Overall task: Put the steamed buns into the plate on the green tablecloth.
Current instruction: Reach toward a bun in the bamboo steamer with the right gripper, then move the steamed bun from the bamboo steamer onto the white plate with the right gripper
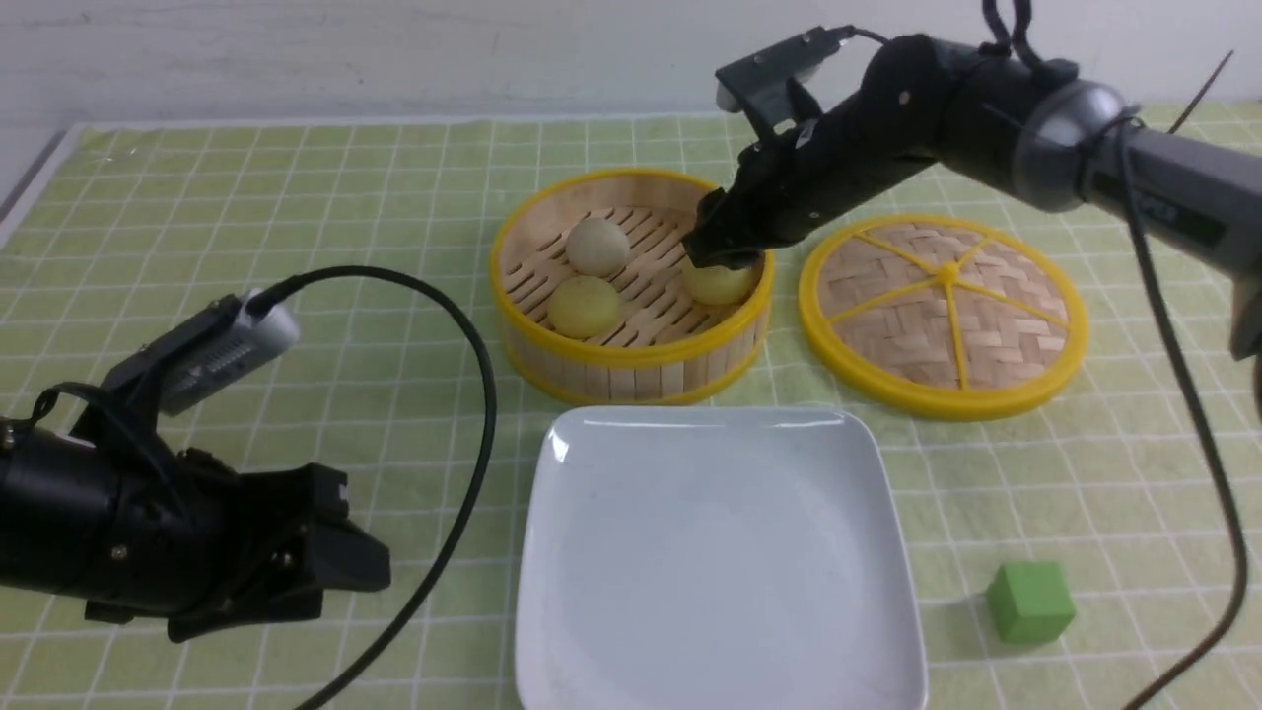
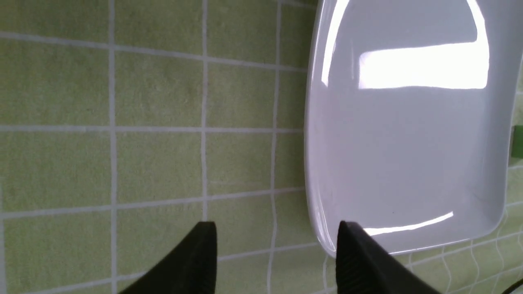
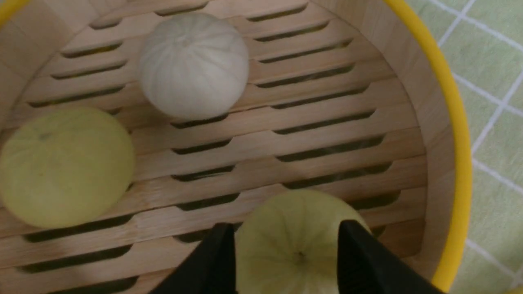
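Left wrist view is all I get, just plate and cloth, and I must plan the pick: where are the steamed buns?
Observer: All are in the bamboo steamer beyond the plate: the white bun, left yellow bun and right yellow bun.
Operator: And the right arm?
Observer: The right gripper is down inside the steamer, jaws on either side of the right yellow bun; I cannot tell if they touch it.
Operator: Where is the lid?
Observer: The woven lid lies flat on the tablecloth, right of the steamer and apart from it.
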Robot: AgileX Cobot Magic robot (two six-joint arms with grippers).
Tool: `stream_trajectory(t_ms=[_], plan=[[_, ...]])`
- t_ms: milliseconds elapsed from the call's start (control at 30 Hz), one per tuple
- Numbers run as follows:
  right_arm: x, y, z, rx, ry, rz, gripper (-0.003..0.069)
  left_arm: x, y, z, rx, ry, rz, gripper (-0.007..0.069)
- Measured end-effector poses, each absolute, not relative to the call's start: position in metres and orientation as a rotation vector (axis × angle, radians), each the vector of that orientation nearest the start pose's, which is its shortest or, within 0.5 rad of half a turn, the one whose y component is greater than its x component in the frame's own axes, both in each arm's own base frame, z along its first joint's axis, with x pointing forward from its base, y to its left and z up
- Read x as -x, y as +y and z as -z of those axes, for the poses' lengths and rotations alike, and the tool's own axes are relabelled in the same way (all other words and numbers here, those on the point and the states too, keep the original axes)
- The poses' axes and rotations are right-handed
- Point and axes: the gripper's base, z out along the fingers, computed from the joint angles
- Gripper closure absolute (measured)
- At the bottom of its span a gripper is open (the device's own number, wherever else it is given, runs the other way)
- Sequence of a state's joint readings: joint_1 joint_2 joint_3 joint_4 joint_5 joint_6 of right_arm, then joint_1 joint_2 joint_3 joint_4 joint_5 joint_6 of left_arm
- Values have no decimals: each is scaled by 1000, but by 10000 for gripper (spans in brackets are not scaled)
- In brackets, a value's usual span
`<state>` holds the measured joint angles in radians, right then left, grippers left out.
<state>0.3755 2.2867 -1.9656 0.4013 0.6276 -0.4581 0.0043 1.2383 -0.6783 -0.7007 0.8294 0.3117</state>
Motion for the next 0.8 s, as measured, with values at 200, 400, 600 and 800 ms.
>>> stream_trajectory(t_ms=[200, 400, 600, 800], plan=[[-478, 212, -202, 725, 2336, -406, 601, -210, -42, -234, 149, 2695, 734, 212], [-446, 204, -266, 827, 2367, -443, 648, -210, -42, -234, 149, 2695, 734, 212], [-374, 184, -359, 881, 2452, -548, 644, -211, -42, -235, 155, 2684, 725, 232], [-339, 191, -298, 901, 2699, -662, 638, -213, -41, -235, 165, 2664, 709, 263]])
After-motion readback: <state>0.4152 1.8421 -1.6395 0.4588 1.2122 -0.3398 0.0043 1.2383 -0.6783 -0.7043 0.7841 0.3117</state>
